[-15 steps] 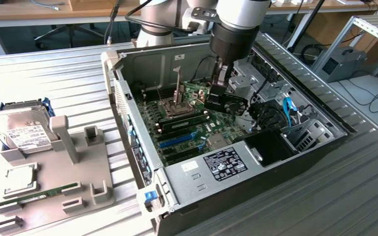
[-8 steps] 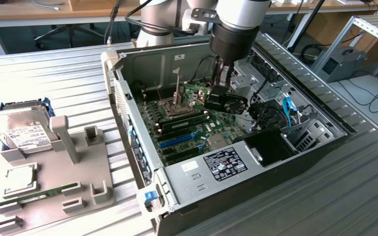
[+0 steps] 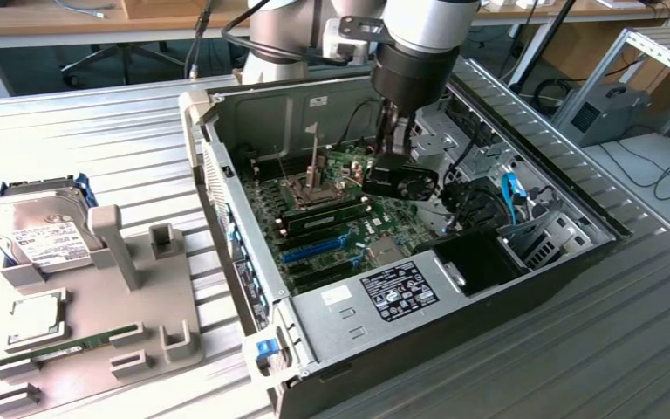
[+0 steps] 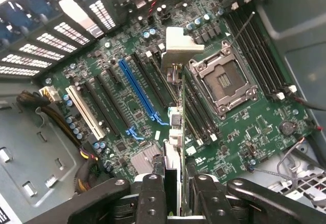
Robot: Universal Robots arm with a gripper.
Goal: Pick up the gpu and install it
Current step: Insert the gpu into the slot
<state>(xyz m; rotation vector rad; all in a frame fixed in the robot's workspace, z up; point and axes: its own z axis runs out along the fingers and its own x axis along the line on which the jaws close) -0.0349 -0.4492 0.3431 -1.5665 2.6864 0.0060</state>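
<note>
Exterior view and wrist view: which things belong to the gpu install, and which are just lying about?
In the job:
- gpu, edge-on in the gripper, which is shut on it
- motherboard
- open PC case

Lying about, outside the case:
- hard drive
- CPU
- RAM stick
- grey parts holder

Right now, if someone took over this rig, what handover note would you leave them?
Gripper: fingers shut on the gpu, held edge-on.
Where: inside the open case, above the motherboard, near its CPU socket.
Done: gpu picked up and brought into the case.
Left: the gpu is not seated in a slot, as far as shows.
</note>
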